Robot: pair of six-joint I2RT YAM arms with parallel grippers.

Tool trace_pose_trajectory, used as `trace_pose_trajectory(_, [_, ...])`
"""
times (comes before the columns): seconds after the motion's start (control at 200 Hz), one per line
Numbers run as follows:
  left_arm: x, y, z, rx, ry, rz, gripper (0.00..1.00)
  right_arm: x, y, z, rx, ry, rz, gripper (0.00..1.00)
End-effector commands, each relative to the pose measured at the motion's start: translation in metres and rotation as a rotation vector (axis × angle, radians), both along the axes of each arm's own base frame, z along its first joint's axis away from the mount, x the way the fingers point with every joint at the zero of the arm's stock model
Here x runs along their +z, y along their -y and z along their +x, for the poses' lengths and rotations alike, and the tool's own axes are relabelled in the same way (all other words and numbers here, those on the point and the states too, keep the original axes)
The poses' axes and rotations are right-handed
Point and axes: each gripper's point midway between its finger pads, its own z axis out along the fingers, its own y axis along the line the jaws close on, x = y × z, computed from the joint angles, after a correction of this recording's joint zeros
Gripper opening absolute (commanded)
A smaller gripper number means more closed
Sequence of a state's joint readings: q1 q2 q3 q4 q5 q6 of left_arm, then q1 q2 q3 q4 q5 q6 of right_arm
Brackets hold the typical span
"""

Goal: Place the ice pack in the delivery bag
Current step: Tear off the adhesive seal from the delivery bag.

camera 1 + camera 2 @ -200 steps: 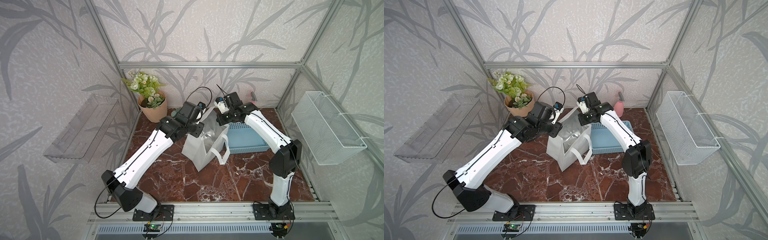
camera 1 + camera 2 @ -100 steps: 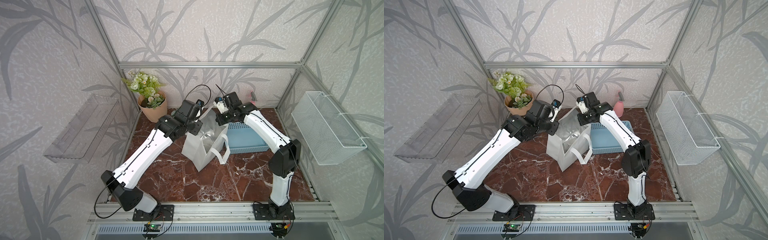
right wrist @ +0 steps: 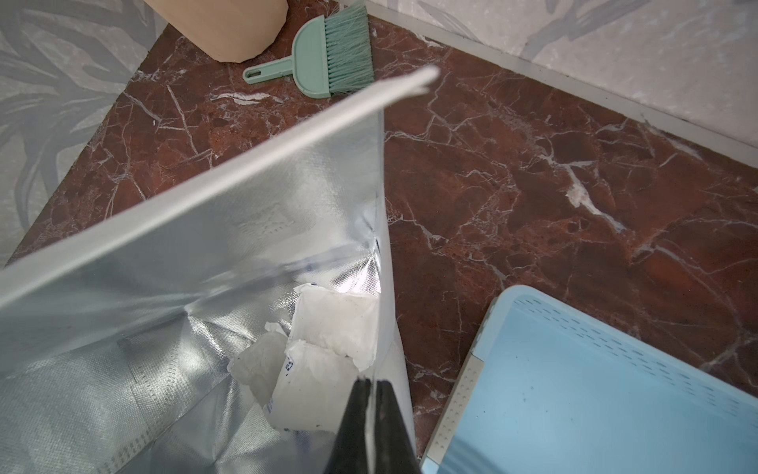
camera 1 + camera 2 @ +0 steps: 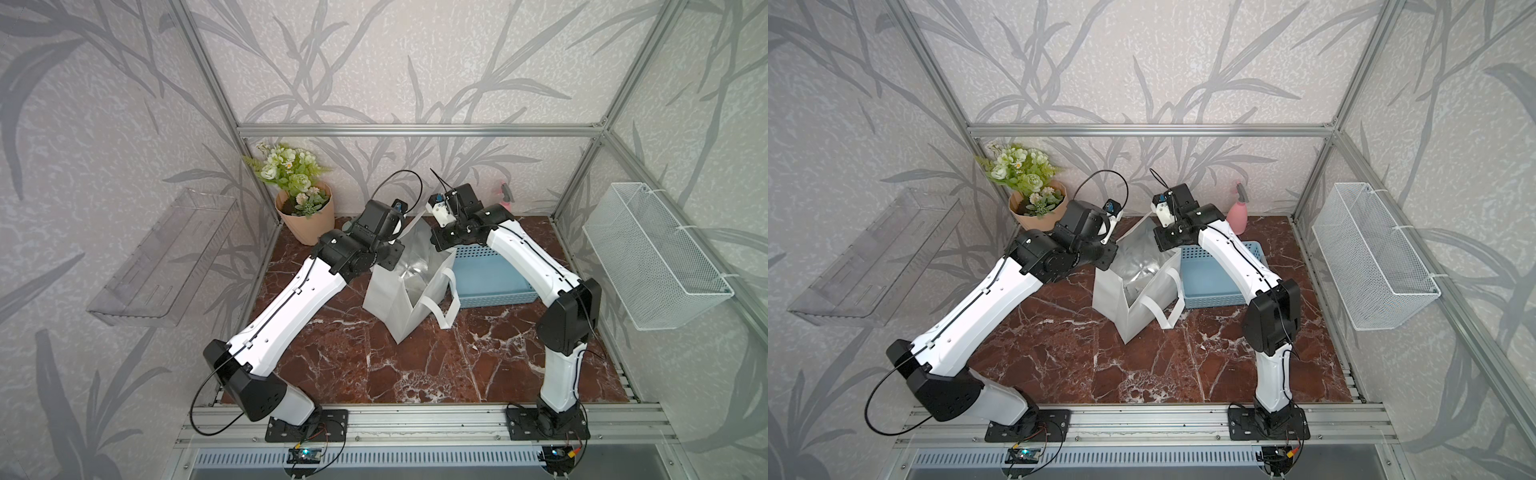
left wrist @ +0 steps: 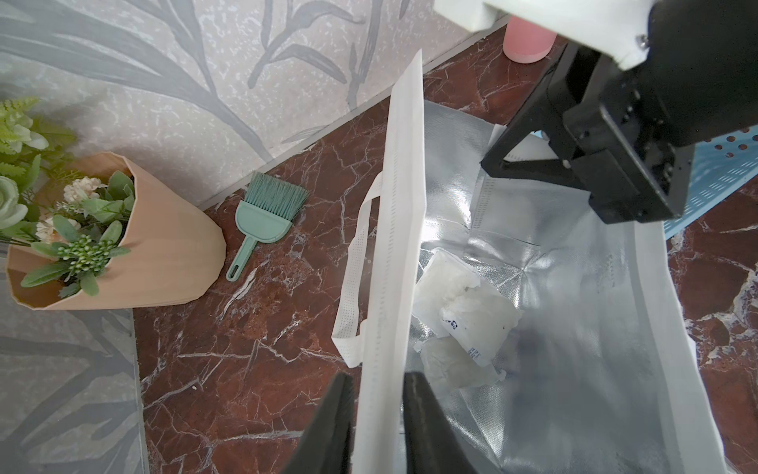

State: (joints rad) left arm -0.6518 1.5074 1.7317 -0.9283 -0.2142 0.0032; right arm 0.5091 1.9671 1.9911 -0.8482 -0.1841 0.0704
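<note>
My left gripper (image 5: 377,379) is closing around the rim of the bag (image 5: 400,184) and my right gripper pinches it; the ice pack (image 5: 478,324) lies on its bottom. If I pull unevenly, the soft bag may tip.

left gripper (image 5: 378,377) | closing around delivery bag (image 5: 404,172) rim | ice packs (image 5: 476,324) inside

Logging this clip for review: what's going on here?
Both arms are handling the delivery bag, which stands on the marble table beside a blue basket. The left gripper is closing around one side of the rim, and the right gripper is shut on another side, holding the mouth apart. White ice packs already lie on the foil bottom, so the placing looks done. Neither gripper carries a pack.
</note>
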Motion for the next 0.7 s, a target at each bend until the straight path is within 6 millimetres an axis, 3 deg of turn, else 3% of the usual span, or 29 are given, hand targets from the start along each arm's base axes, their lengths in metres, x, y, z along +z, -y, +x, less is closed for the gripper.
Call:
trace_pose_trajectory(0.0, [-0.009, -0.005, 0.0, 0.013, -0.013, 0.038, 0.25, -0.007, -0.005, 0.001, 0.009, -0.014, -0.011, 0.04])
trace_pose_trajectory(0.2, [-0.01, -0.007, 0.001, 0.023, -0.01, 0.046, 0.17, -0.006, -0.006, 0.001, 0.012, -0.013, -0.009, 0.04])
trace_pose_trajectory(0.335, [-0.013, -0.009, 0.001, 0.028, -0.012, 0.056, 0.16, -0.006, -0.005, 0.001, 0.009, -0.014, -0.008, 0.04])
trace_pose_trajectory(0.5, [-0.013, -0.01, -0.002, 0.032, -0.019, 0.043, 0.0, -0.003, -0.006, 0.001, 0.013, -0.005, -0.004, 0.04])
trace_pose_trajectory(0.695, [-0.012, -0.008, -0.01, 0.032, -0.055, -0.032, 0.0, 0.007, -0.012, 0.007, 0.028, 0.035, 0.026, 0.04])
